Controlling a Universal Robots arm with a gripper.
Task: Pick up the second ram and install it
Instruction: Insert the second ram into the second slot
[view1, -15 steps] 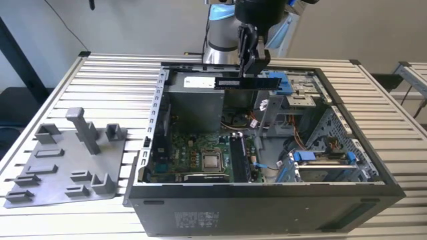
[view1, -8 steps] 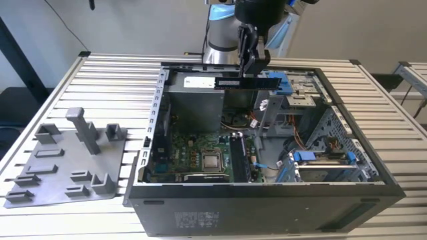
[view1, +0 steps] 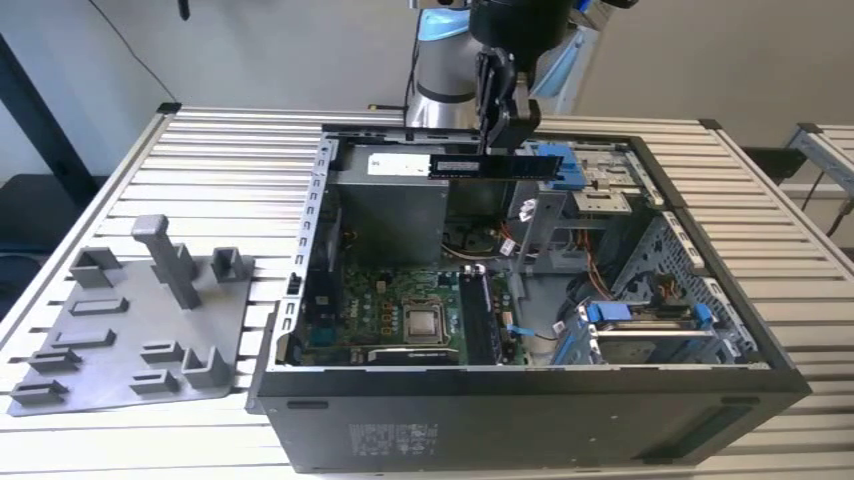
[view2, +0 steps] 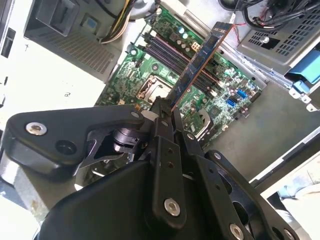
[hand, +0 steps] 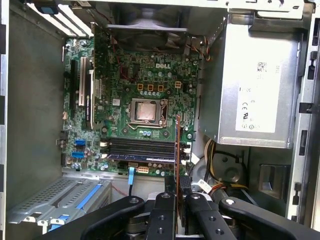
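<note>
1. One thin, flat second ram (view1: 494, 166), dark board with dark chips, is hanging level above the open computer case (view1: 534, 420), near its far edge in the exterior view
2. The gripper (view1: 505, 135) is pointing straight down, its black fingers clamping the stick's top edge
3. Black linkage (hand: 165, 215) is only partly hiding the gripped part in both wrist views

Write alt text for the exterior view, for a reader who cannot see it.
The gripper holds the second ram above an open computer case, whose green motherboard lies exposed inside. A grey fixture plate with upright posts lies on the slatted table at the exterior view's left.
</note>
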